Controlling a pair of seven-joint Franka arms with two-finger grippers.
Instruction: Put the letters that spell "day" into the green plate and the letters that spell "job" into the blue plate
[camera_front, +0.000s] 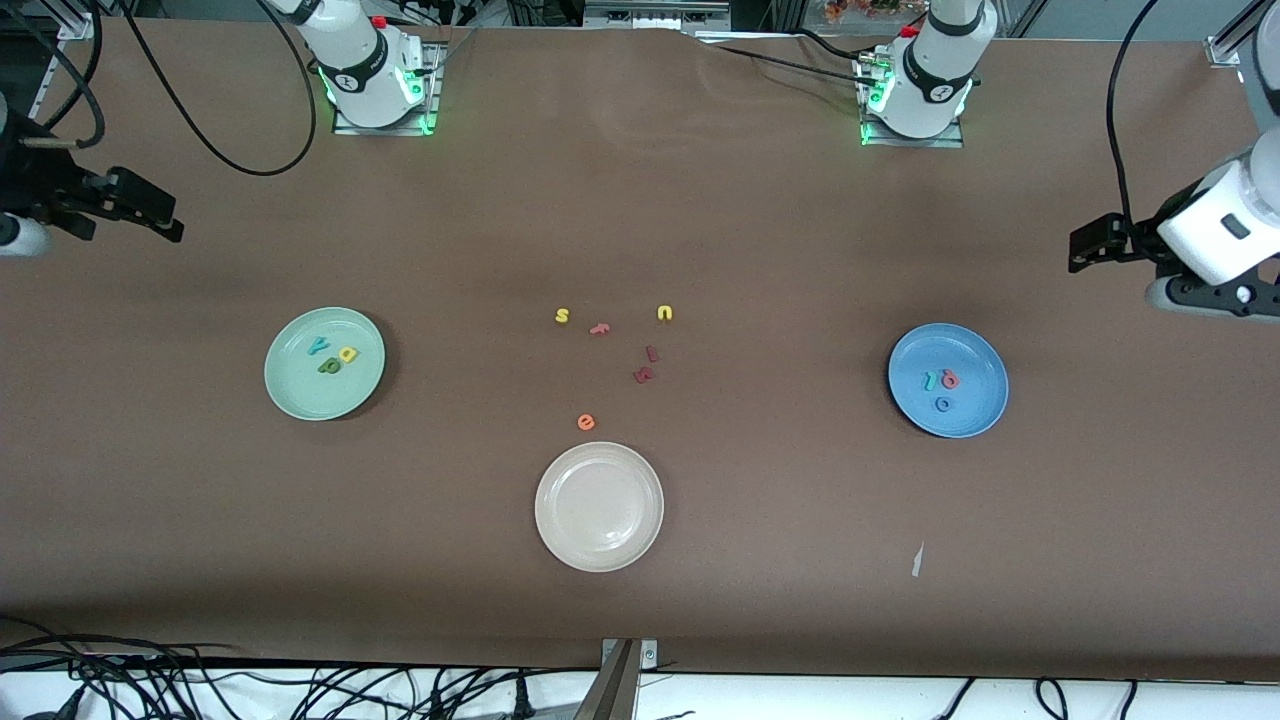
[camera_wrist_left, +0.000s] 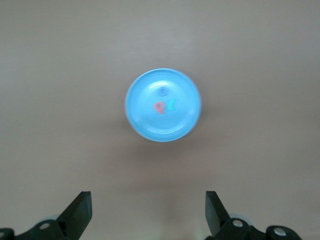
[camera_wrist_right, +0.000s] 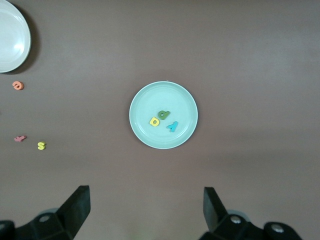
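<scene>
Three letters d, a, y (camera_front: 333, 354) lie flat, clustered in green plate (camera_front: 290, 395); j, o, b (camera_front: 941, 387) in blue plate (camera_front: 975, 420). Left gripper (camera_wrist_left: 148, 212) and right gripper (camera_wrist_right: 146, 210) hover high, fingers spread, empty.

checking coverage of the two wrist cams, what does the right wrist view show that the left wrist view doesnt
Only the right wrist view: the green plate holding the dark green d, yellow a and teal y, plus the cream plate, orange e, yellow s and a reddish letter on the table.

Only the left wrist view: the blue plate holding the teal j, pinkish-red b and blue o.

Both: brown tabletop and that arm's own open gripper, right gripper, left gripper, high above its plate.
</scene>
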